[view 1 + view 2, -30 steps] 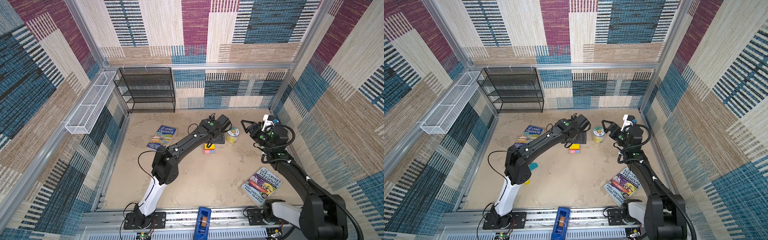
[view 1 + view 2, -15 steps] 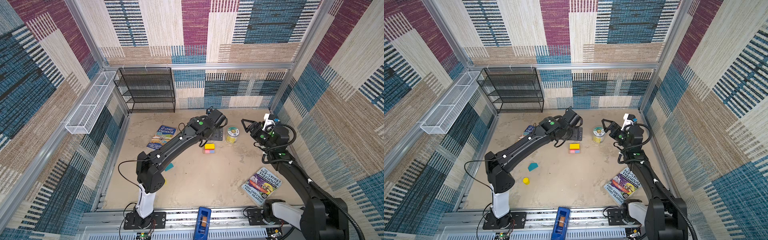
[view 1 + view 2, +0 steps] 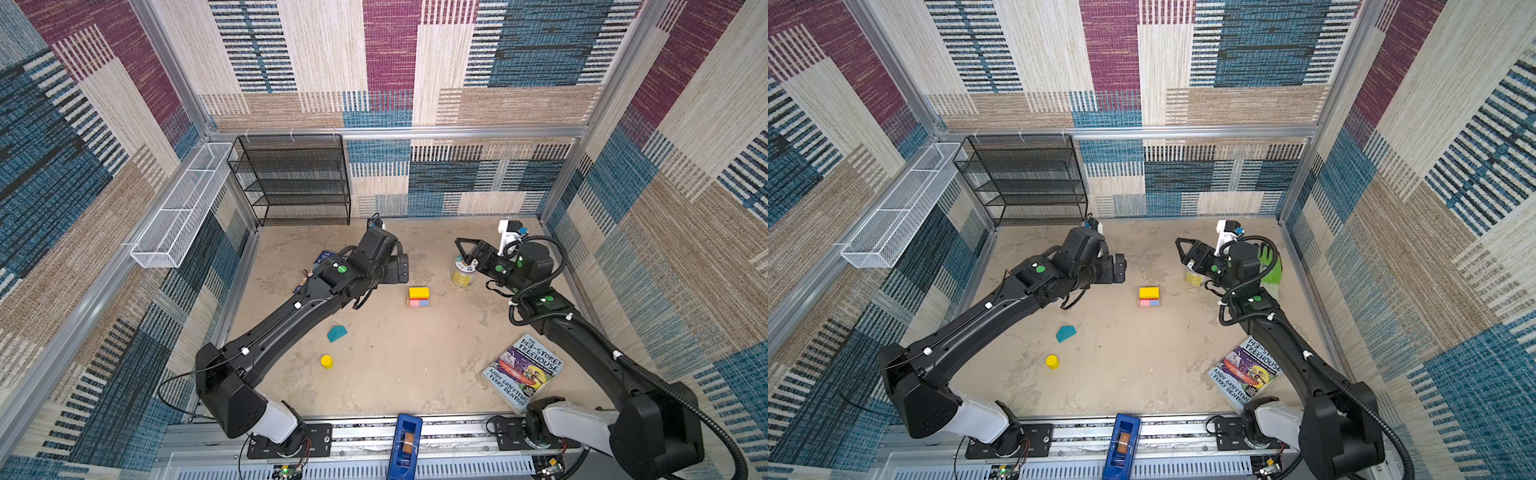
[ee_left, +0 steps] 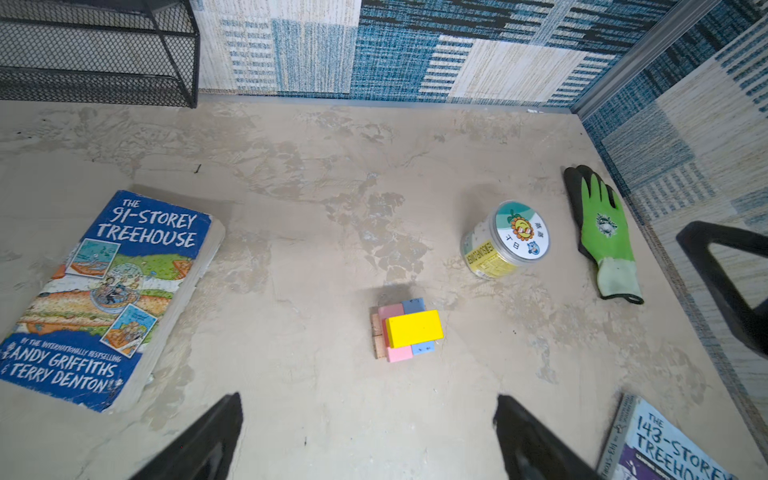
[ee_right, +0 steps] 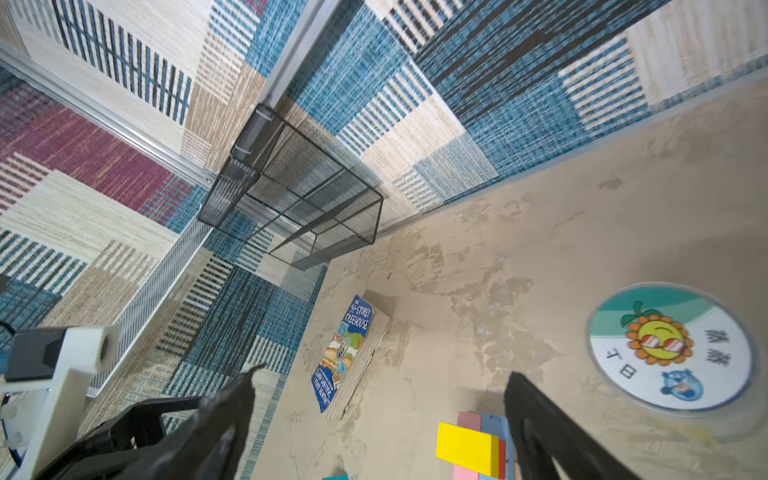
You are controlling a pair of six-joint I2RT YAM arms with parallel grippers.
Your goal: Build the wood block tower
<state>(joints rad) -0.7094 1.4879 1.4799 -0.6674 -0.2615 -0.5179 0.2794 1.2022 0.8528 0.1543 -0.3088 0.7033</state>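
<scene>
Left gripper (image 4: 369,399) and right gripper (image 5: 382,374) both gape empty; teal house-shaped wooden block (image 3: 336,333) looks light, rigid, slick; best pinched across its flat parallel sides, not the roof slopes.

You have two arms, same build.
- Left arm (image 3: 291,320): matte black shell, rounded links. White shoulder sleeve (image 3: 276,419) at its 6 o'clock end, by black base plate (image 3: 286,444) with screw heads.
- Green round sticker (image 3: 341,269) on wrist housing. Small white clips (image 3: 298,305) on long link. Thin black cable (image 3: 174,386) loops out beside elbow.
- Right arm (image 3: 582,332): same black and white, green stickers too, thick ribbed black hose (image 3: 665,384) along link.
- White camera bracket (image 3: 508,235) with blue plug, at 12 o'clock of right wrist.
- Left gripper (image 4: 369,401), right gripper (image 5: 383,374): black fingers, triangular open frame visible on right one.
</scene>
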